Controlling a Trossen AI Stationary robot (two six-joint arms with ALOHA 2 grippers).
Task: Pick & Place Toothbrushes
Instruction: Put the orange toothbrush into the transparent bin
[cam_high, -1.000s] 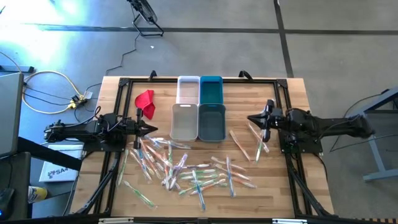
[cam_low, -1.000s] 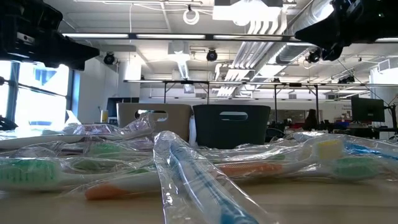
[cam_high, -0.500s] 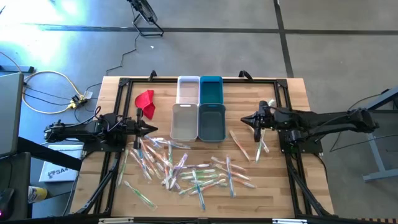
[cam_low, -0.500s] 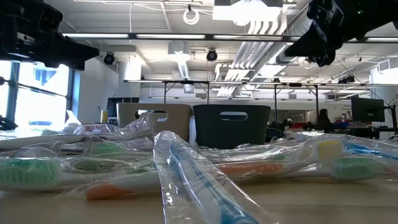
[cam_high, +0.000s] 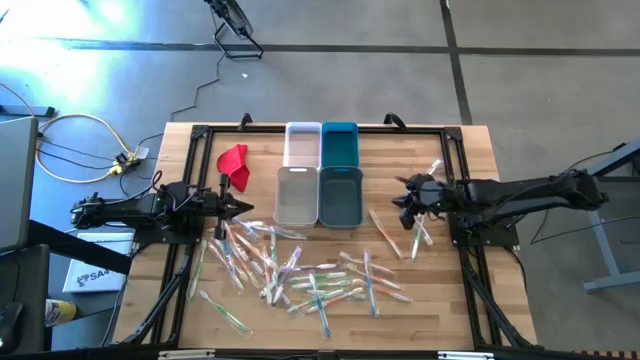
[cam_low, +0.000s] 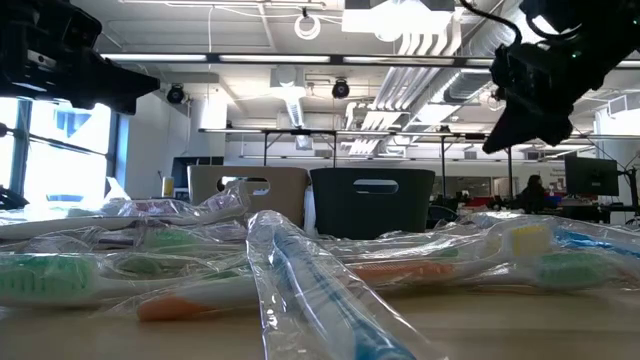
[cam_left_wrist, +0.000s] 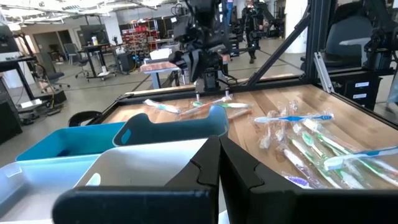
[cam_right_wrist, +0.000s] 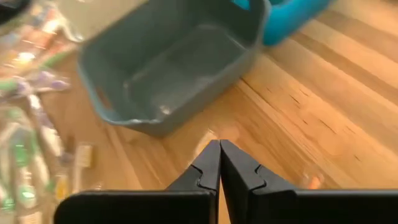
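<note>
Thin toothbrushes (cam_high: 300, 275) in clear wrappers, pink, orange, green, blue, lay scattered on the counter (cam_high: 470, 150) below the bins (cam_high: 320, 192). Left pincer (cam_high: 243, 207) and right pincer (cam_high: 400, 198) both pinched closed, holding nothing.

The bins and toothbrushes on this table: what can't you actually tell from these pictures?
- Inside of the white bin and grey-teal bin: the low view shows only their walls, so contents are hidden there.
- Toothbrushes: too small and overlapping in the high view to count.
- Right wrist view: toothbrushes at its edge are blurred and cut off.
- Red cloth: what lies under it is hidden.
</note>
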